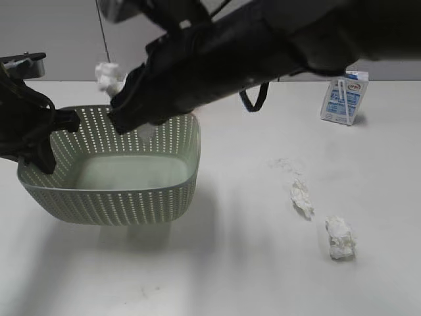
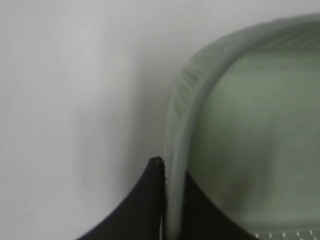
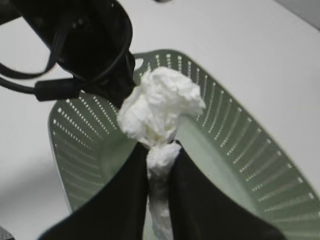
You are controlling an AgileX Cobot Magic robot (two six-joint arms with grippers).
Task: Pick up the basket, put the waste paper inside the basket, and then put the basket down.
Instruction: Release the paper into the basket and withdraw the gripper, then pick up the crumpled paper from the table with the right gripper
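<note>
Two wads (image 1: 341, 238) lie on the table (image 1: 250, 263) right of the basket (image 1: 131, 204), a light, stiff tub the left gripper (image 2: 170, 200) clamps by its rim, while the right gripper (image 3: 160, 165) pinches a soft, squashable third wad (image 3: 160, 107) over it.

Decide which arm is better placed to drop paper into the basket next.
Right. Its tool is shut on a wad of waste paper above the basket, so opening should drop it in. The left tool is clamped on the basket's rim.
</note>
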